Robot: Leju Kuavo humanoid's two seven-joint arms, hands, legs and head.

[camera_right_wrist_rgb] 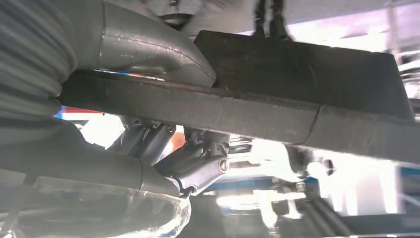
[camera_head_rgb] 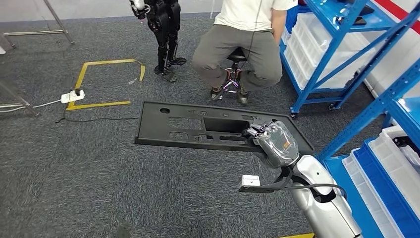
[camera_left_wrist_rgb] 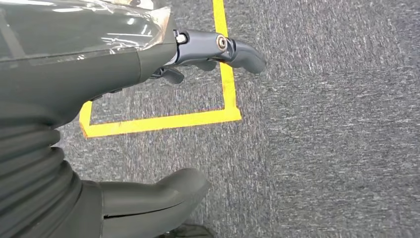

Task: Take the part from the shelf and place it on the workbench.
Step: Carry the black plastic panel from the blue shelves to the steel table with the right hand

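Note:
A long flat black plastic panel (camera_head_rgb: pixel 198 125) with several cut-outs hangs level above the grey carpet. My right hand (camera_head_rgb: pixel 275 143) grips it near its right end, fingers over the top face. Up close, the right wrist view has the panel's dark edge (camera_right_wrist_rgb: pixel 277 111) clamped between the thumb (camera_right_wrist_rgb: pixel 153 52) and the darker fingers (camera_right_wrist_rgb: pixel 198 168). My left hand (camera_left_wrist_rgb: pixel 99 99) hangs over the carpet with nothing in it, its fingers (camera_left_wrist_rgb: pixel 233 49) apart from the thumb (camera_left_wrist_rgb: pixel 158 198).
Blue shelving (camera_head_rgb: pixel 356 54) with white bins stands to the right and far right. A person (camera_head_rgb: pixel 247 39) sits on a stool just beyond the panel. Another dark robot's legs (camera_head_rgb: pixel 166 34) stand further back. Yellow tape (camera_head_rgb: pixel 99 82) and a white power strip (camera_head_rgb: pixel 73 95) mark the floor at left.

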